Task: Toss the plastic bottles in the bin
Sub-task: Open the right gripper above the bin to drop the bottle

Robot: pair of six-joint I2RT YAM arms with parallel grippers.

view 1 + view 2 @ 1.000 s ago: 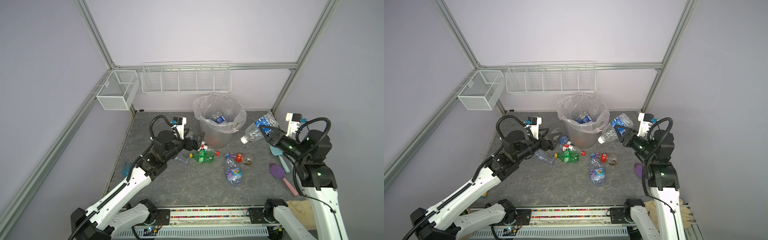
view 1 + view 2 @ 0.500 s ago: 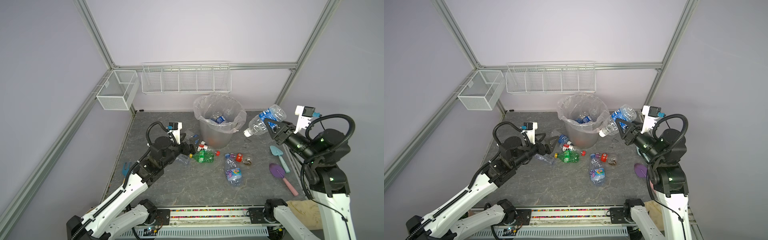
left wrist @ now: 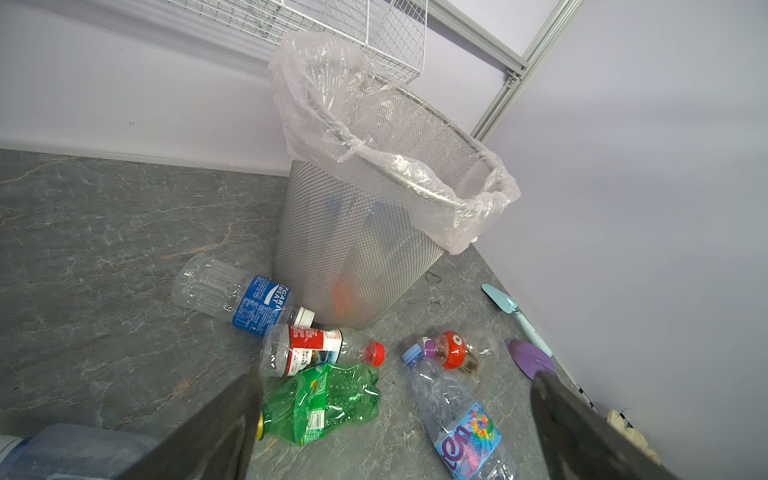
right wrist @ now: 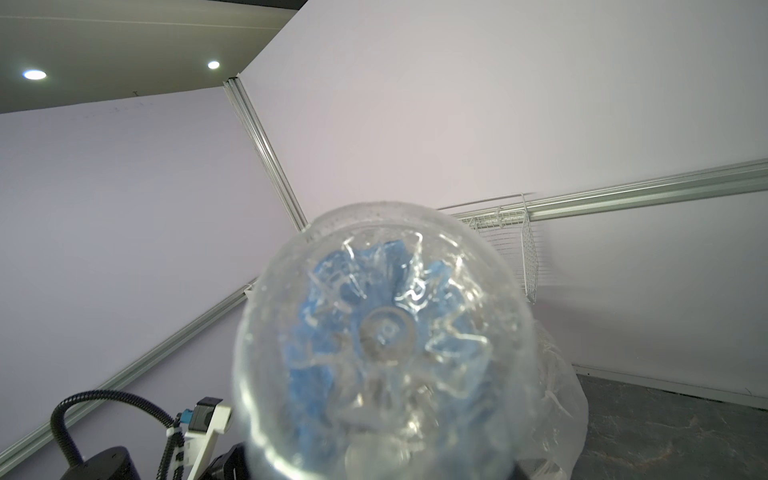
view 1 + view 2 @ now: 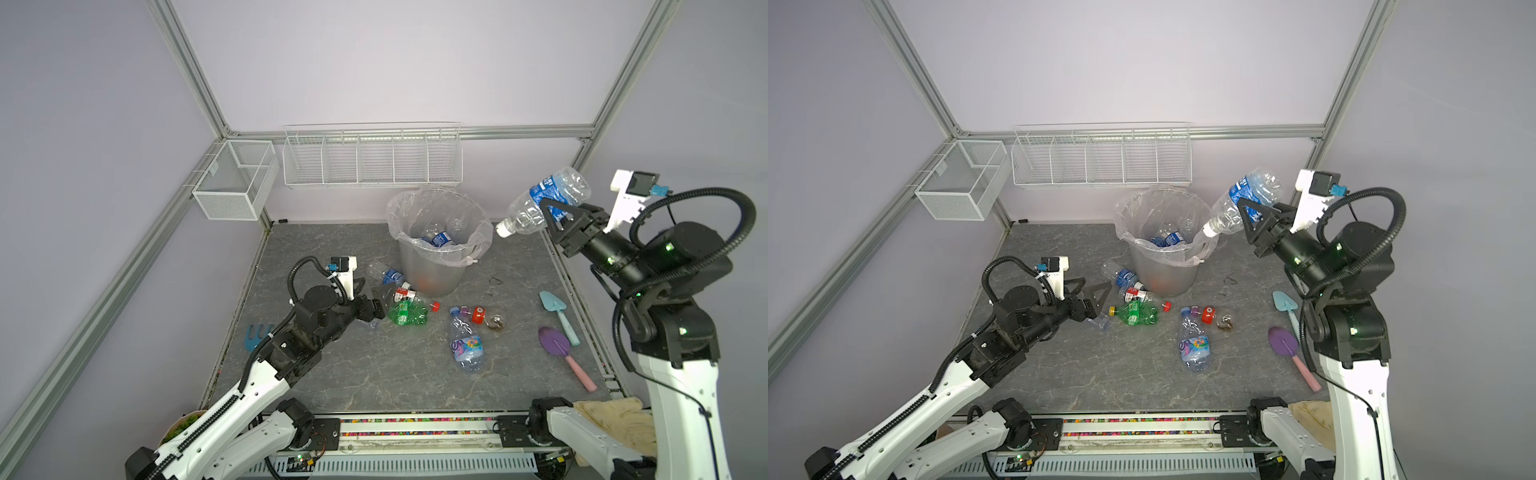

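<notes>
My right gripper [image 5: 555,216] [image 5: 1254,222] is shut on a clear blue-label bottle [image 5: 536,203] [image 4: 382,340], held high and tilted, cap down beside the bin's right rim. The bin [image 5: 428,274] [image 3: 353,257], lined with a clear bag, holds several bottles [image 5: 436,239]. My left gripper [image 5: 374,307] [image 3: 397,376] hangs open, low over the floor and left of the bin. In front of it lie a green bottle [image 5: 409,313] [image 3: 328,403], a red-label bottle [image 3: 311,349], a blue-label bottle [image 3: 249,299], a multicoloured-label bottle [image 5: 467,345] and a small orange-label bottle [image 5: 484,318].
A teal trowel [image 5: 559,316] and a purple spade [image 5: 561,349] lie by the right edge. A blue rake [image 5: 255,334] lies at the left edge. White wire baskets [image 5: 372,160] hang on the back and left walls. Work gloves sit at front right.
The right gripper has lifted its bottle higher, near the bin's rim. The left arm has drawn back slightly with its gripper still open.
</notes>
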